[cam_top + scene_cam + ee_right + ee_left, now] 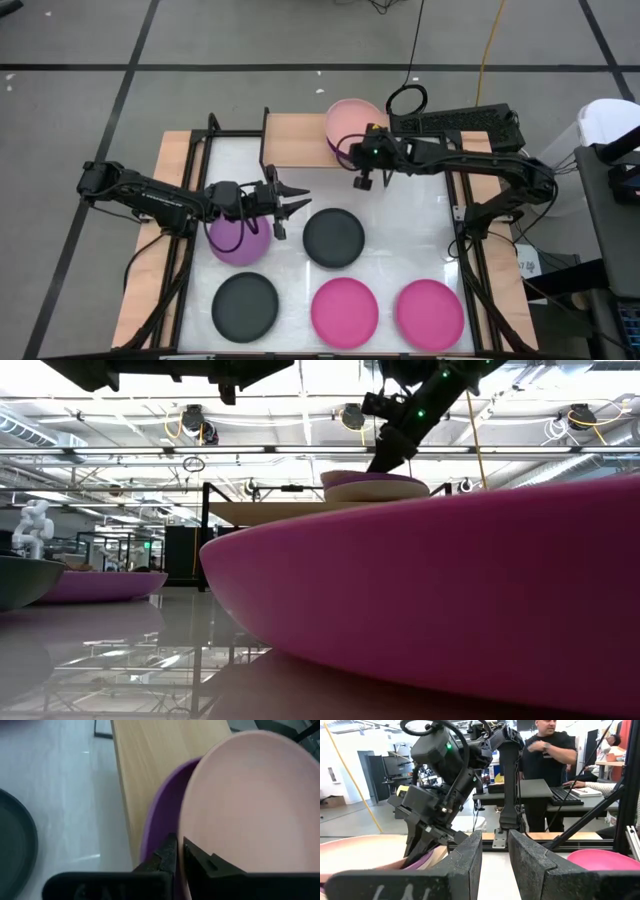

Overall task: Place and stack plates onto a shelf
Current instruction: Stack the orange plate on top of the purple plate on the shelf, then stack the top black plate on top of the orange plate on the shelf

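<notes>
The shelf (295,140) stands at the table's far edge. On it a purple plate (160,820) lies under a pale pink plate (250,805), and my right gripper (179,845) is shut on the pink one. My left gripper (292,200) hovers open, with nothing between its fingers, beside another purple plate (236,240) on the table. Two black plates (334,238) (245,305) and two hot pink plates (344,310) (430,312) lie flat on the table. My right gripper pinches the pale pink plate's rim (189,832) on its near left side. One finger lies on the plate's top and the other is under the rim, between it and the purple plate. The fingers slant down from the table's right. The plate lies over the purple one, shifted off its middle.
The shelf's left half (290,135) shows bare wood. A black frame (210,130) stands along the table's sides. A person (550,755) stands at a desk beyond the table. The nearest hot pink plate (450,590) fills much of the low view.
</notes>
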Controlling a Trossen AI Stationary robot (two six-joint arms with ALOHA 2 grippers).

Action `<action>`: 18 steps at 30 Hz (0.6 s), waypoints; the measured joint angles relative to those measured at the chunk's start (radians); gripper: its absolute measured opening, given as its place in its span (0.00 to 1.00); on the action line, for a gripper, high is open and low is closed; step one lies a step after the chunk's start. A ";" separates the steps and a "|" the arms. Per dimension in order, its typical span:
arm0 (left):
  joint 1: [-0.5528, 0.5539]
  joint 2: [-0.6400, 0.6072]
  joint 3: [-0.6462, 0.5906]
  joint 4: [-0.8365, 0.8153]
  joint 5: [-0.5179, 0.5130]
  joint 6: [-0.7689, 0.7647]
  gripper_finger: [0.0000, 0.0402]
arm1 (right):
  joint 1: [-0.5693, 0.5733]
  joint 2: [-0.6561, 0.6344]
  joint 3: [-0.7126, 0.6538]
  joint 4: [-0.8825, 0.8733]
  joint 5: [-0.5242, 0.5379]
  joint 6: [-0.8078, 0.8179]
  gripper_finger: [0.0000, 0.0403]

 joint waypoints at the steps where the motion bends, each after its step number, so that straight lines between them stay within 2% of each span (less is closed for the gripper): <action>1: 0.000 0.000 0.000 0.000 0.000 0.000 0.25 | -0.001 0.000 0.000 -0.006 0.001 0.000 0.04; 12: 0.000 0.000 0.000 -0.001 0.000 0.000 0.25 | -0.001 -0.097 0.000 -0.020 0.002 -0.004 0.33; 18: 0.000 0.000 0.000 -0.001 0.000 0.000 0.25 | 0.028 -0.227 0.000 -0.014 0.000 0.032 0.39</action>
